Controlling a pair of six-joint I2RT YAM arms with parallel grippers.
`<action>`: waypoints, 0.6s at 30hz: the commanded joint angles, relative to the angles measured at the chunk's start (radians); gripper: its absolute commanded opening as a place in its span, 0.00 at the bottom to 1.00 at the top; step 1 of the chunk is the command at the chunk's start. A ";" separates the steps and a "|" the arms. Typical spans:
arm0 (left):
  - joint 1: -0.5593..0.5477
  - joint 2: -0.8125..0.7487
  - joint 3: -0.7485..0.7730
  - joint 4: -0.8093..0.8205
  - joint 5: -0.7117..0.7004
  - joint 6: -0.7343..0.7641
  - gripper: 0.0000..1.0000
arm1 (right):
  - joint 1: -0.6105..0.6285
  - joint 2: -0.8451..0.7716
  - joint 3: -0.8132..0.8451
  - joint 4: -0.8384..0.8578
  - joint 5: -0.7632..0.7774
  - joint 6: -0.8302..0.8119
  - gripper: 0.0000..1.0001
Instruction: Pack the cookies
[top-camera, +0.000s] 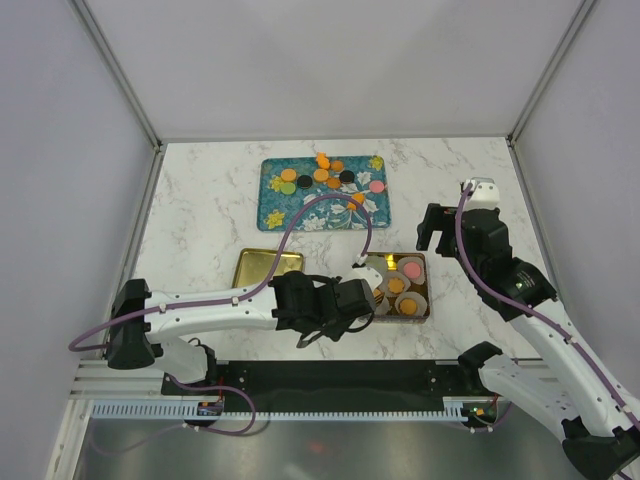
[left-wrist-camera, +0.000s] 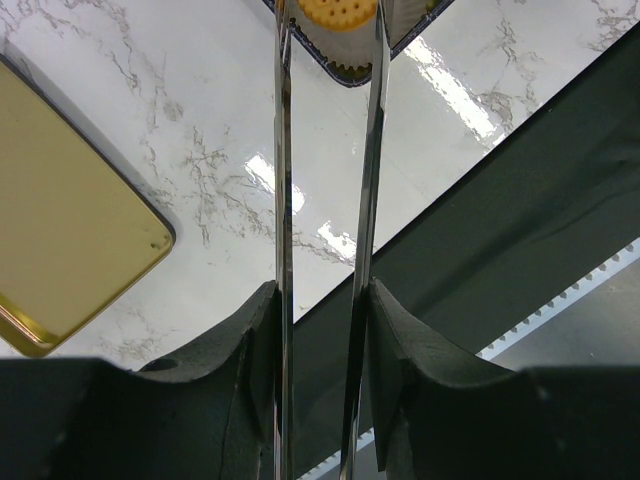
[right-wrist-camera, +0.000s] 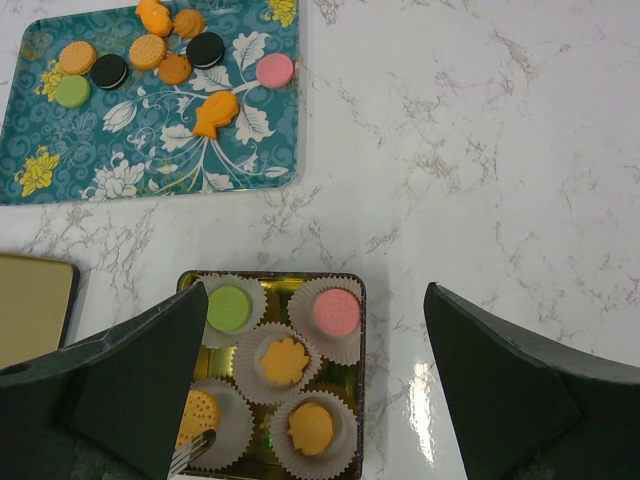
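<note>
Cookie at the tips: 1 round yellow biscuit-textured cookie sits between the tips of thin metal tweezers, over a white crinkled paper cup in the near-left corner of the square gold tin.
Direction: straight ahead of the left gripper, along the tweezers' long axis.
Left hand: clamped on the tweezers, blades partly squeezed.
Right hand: right gripper spread wide, empty, hovering just beyond the tin.
Remaining: loose cookies lie on the teal floral tray, nearer the right gripper.

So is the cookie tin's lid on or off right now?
Off: the gold lid lies on the table beside the tin, cups exposed.
</note>
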 joint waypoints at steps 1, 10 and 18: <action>-0.008 -0.001 0.008 0.010 -0.010 -0.033 0.43 | -0.001 -0.015 0.001 0.026 0.010 0.001 0.98; -0.009 -0.007 0.014 0.010 -0.010 -0.033 0.43 | 0.000 -0.018 0.003 0.023 0.011 0.002 0.98; -0.011 -0.006 0.017 0.010 -0.010 -0.033 0.43 | 0.000 -0.024 0.007 0.017 0.013 0.001 0.98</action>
